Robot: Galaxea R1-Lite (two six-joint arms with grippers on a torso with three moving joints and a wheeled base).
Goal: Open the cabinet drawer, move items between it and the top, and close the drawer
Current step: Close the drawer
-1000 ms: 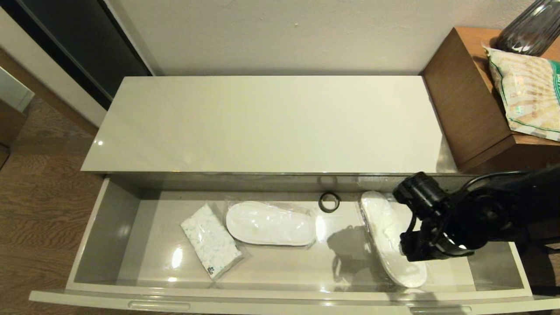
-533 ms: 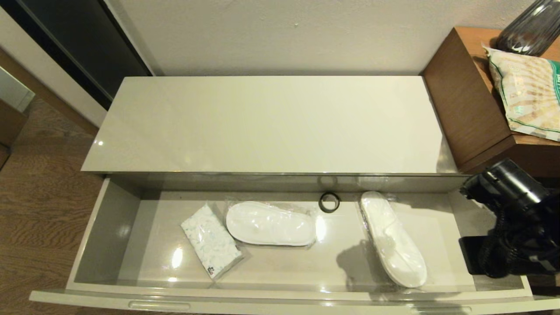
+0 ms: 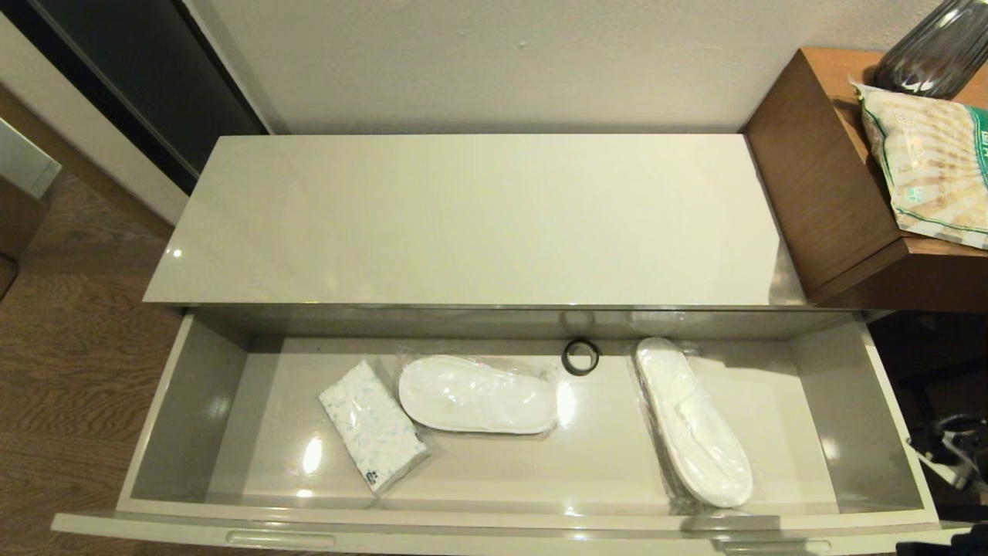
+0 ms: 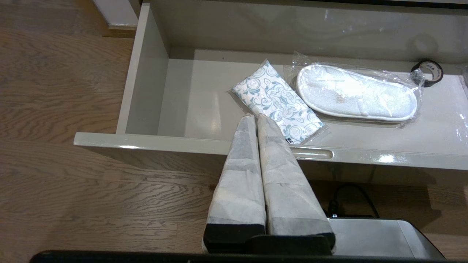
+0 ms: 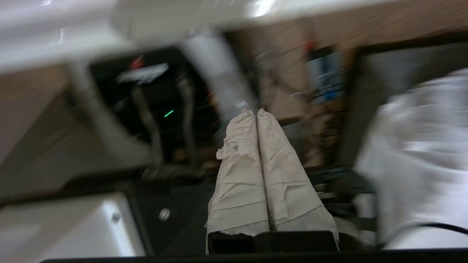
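Observation:
The cabinet drawer (image 3: 494,521) stands pulled fully out below the bare cream top (image 3: 471,220). Two sealed pairs of white slippers lie inside: one crosswise in the middle (image 3: 478,394), one lengthwise at the right (image 3: 695,421). In the left wrist view my left gripper (image 4: 256,117) is shut and empty, low in front of the drawer's front rim (image 4: 182,144), short of the middle slipper pack (image 4: 356,93). My right gripper (image 5: 256,111) is shut and empty, off to the drawer's right and outside the head view.
A blue-patterned tissue pack (image 3: 373,425) lies left of the middle slippers, and a small black ring (image 3: 581,357) sits by the drawer's back wall. A taller brown wooden table (image 3: 834,193) with a snack bag (image 3: 930,166) and dark vase (image 3: 938,46) adjoins at the right.
My right arm has pulled away from above the right slipper pack, swung right and nearly left the head view. Both slipper packs lie where they were.

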